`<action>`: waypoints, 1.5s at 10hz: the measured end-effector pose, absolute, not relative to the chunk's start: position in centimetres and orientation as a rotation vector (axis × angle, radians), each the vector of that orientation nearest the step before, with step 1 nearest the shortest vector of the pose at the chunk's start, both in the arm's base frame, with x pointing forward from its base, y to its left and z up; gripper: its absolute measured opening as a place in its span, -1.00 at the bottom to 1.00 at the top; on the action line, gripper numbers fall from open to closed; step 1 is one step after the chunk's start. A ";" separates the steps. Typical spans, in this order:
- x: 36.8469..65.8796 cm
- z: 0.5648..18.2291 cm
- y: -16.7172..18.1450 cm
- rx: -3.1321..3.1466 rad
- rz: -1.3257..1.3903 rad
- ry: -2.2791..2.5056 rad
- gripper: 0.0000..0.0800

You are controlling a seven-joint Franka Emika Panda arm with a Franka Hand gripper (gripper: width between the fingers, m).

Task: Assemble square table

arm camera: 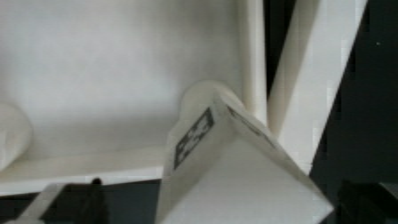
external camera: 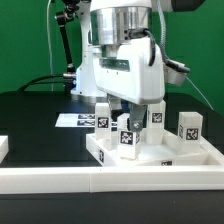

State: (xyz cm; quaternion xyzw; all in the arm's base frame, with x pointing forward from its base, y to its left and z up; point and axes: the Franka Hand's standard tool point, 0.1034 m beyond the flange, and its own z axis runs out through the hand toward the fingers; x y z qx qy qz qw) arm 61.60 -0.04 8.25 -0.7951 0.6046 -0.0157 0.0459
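The white square tabletop (external camera: 165,158) lies rim up near the table's front. A tagged white leg (external camera: 127,136) stands upright in it, near the corner at the exterior view's left. My gripper (external camera: 128,120) hangs straight above that leg, with its fingers on either side. In the wrist view the leg (arm camera: 231,160) rises between the jaws. One dark fingertip (arm camera: 80,202) stands apart from it, so the gripper is open and holds nothing. The tabletop's floor (arm camera: 107,90) and rim (arm camera: 299,60) lie beyond the leg.
Other tagged legs stand close by: one behind at the left (external camera: 103,114), one behind at the right (external camera: 155,114), one farther right (external camera: 190,125). A long white border rail (external camera: 100,182) runs along the front. The marker board (external camera: 72,120) lies behind on the black table.
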 end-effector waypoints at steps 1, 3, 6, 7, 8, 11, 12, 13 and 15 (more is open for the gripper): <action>61.6 8.3 -0.2 -2.526 -0.057 1.710 0.62; 61.7 8.2 -0.1 -2.664 -0.068 1.493 0.62; 61.6 8.1 0.4 -2.801 -0.075 1.226 0.62; 61.6 8.1 0.5 -2.827 -0.080 1.168 0.62; 61.7 8.0 0.9 -2.865 -0.090 1.073 0.62; 61.6 8.0 1.0 -2.989 -0.102 0.759 0.56; 61.6 8.0 0.9 -2.994 -0.103 0.745 0.56; 61.6 8.0 0.9 -2.992 -0.103 0.753 0.12; 61.6 8.0 0.7 -2.992 -0.102 0.756 -0.28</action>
